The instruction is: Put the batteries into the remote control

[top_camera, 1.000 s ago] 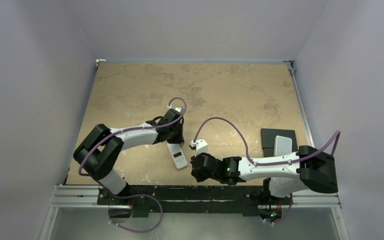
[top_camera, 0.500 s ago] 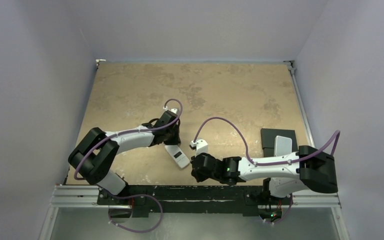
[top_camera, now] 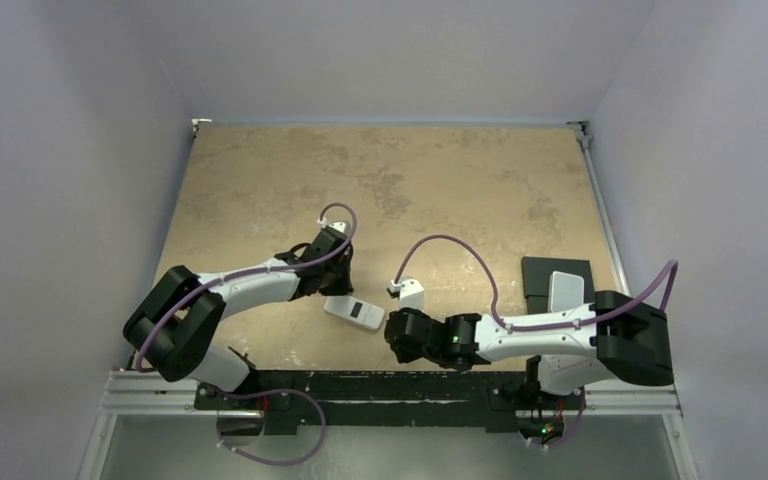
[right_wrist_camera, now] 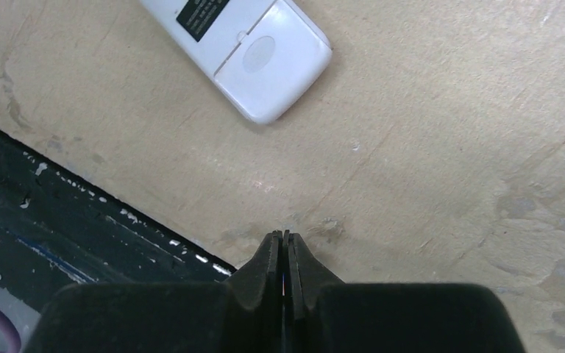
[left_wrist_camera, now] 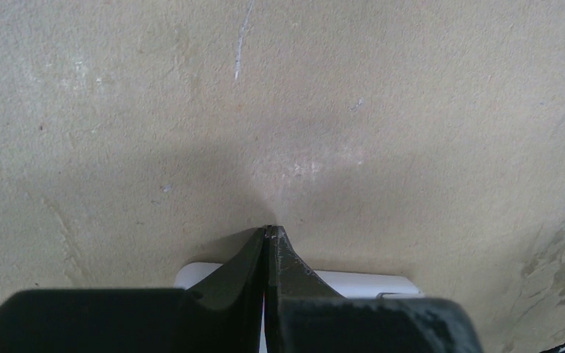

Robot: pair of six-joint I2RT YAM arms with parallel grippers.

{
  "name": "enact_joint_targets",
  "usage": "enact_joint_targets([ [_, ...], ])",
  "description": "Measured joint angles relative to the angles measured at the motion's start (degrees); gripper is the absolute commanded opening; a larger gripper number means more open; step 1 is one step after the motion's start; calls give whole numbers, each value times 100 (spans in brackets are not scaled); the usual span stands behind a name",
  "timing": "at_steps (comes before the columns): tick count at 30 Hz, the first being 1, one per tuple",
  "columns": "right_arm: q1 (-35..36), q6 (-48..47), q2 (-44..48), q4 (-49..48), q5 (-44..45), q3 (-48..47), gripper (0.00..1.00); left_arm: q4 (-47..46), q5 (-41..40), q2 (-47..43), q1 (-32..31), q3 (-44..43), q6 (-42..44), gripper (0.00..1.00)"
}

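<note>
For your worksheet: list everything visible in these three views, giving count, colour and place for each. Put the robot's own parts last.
remote: one, white, back up with a dark label, near the table's front edge between the grippers
pad: one, black, at the table's right edge
block: one, pale grey, on the pad
table: one, mottled tan
rail: one, black, along the table's near edge
batteries: none visible
cables: two, purple, looping along the arms
left gripper: one, black, shut, over the remote's edge
right gripper: one, black, shut, over bare table beside the remote
</note>
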State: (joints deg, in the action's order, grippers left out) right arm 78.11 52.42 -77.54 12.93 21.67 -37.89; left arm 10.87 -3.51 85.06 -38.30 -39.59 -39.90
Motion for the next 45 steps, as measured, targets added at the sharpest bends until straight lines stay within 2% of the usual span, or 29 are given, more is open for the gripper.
enact_joint_targets([
  [6, 0, 157, 4, 221, 197, -50, 17, 72, -52, -144, 4, 107, 0, 0],
  [10, 0, 247, 28, 398, 365, -157, 30, 140, -87, -221, 4, 151, 2, 0],
  [20, 0, 415, 13, 741, 815, -671, 50, 269, -118, -437, 4, 299, 0, 0],
  [25, -13, 413, -197, 817, 953, -990, 57, 367, -138, -573, 4, 387, 0, 0],
  [32, -216, 297, -737, 857, 1034, -1338, 61, 533, -260, -780, 7, 389, 0, 1],
  [40, -588, -52, -949, 643, 901, -1493, 61, 756, -417, -1043, 74, 389, -17, 19],
  [45, -824, -247, -1152, 448, 704, -1580, 62, 949, -474, -1335, 79, 389, -98, 25],
])
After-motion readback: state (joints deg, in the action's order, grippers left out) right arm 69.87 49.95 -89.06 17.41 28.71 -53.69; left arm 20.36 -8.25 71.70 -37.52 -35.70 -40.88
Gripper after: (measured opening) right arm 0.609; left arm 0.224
